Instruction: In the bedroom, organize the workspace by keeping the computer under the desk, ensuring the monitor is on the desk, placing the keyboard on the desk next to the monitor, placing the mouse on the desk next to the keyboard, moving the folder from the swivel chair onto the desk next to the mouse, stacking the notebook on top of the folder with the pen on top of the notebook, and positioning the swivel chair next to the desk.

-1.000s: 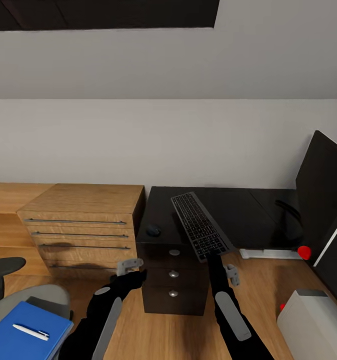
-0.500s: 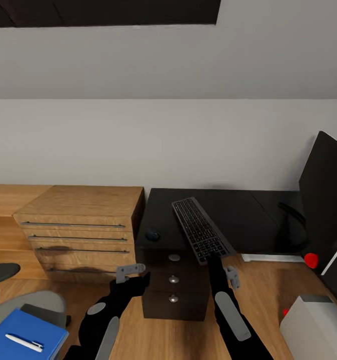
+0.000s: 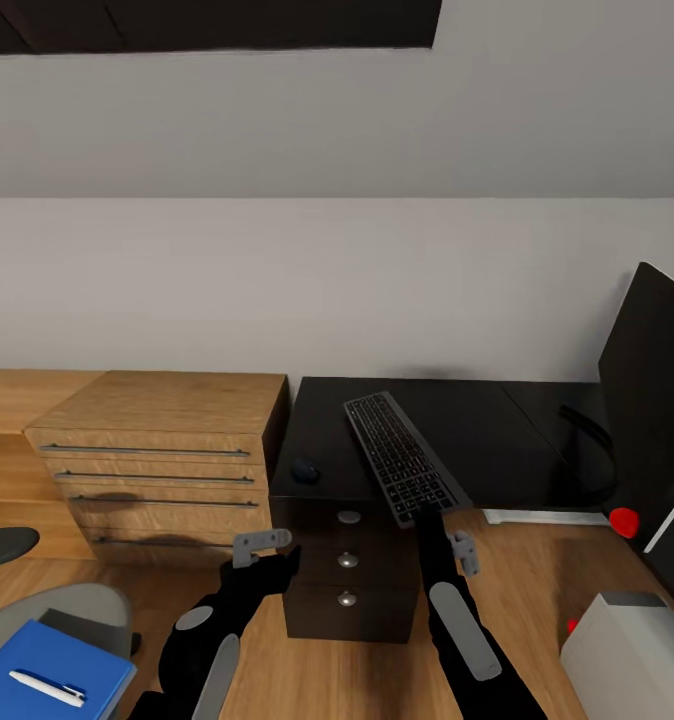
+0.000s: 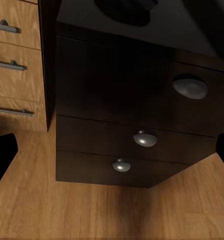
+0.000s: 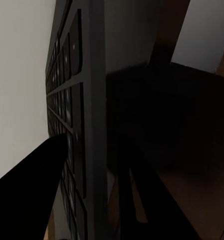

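Down by the left gripper (image 3: 260, 545), whose fingers hang spread and empty before the desk's drawer knobs (image 4: 144, 138), the blue folder (image 3: 47, 672) with a pen (image 3: 45, 686) lies on the swivel chair (image 3: 72, 610). Beside it, the right gripper (image 3: 429, 512) is clamped on the near edge of the keyboard (image 3: 401, 456), holding it tilted over the black desk (image 3: 497, 430). Beyond the left gripper sits the mouse (image 3: 304, 469), and far right of the keyboard stands the monitor (image 3: 652, 385).

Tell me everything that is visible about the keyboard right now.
The keyboard is a slim, dark grey slab with rows of small dark keys, metal-like in look. It lies diagonally over the black desk, its far end toward the wall and its near end sticking out past the desk's front edge. The right claw grips that near end. In the right wrist view the keyboard appears edge-on, very thin. The mouse sits apart from it on the desk.
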### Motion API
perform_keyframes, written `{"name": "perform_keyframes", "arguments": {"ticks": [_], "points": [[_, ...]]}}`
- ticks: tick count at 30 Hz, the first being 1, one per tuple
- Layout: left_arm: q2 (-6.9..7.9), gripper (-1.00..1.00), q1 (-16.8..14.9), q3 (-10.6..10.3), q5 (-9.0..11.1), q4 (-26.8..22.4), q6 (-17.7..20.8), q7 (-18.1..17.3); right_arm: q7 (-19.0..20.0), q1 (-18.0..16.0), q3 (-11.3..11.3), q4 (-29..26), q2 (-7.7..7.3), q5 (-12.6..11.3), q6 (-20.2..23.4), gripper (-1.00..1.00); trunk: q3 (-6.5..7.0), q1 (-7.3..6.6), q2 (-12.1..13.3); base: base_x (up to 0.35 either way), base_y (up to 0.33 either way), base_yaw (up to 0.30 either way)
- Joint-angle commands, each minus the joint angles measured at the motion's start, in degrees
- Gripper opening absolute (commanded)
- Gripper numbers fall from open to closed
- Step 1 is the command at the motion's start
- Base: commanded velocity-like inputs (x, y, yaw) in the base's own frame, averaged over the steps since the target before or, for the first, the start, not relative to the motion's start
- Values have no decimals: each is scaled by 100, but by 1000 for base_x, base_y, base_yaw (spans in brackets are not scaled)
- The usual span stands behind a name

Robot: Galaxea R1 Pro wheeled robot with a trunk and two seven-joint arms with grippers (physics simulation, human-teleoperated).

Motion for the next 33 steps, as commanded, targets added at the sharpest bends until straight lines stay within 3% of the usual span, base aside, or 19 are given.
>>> {"name": "perform_keyframes", "arguments": {"ticks": [1, 17, 27, 33], "points": [[0, 100, -3, -6, 61, -4, 21, 51, -28, -3, 22, -7, -1, -29, -34, -100, -6, 0, -3, 0, 0, 0], [0, 100, -4, -6, 69, 9, 29, 51, -43, -4, 17, 1, -7, -36, -2, -100, -6, 0, -3, -4, 8, -4], [0, 100, 0, -6, 68, 9, 29, 51, -40, -1, 13, 16, -6, -45, 6, -100, -58, 0, -3, -13, 15, -209], [0, 100, -1, -6, 67, 9, 29, 51, -40, -3, 18, 18, -6, -45, 7, -100, -90, 0, -3, 0, 214, -211]]}}
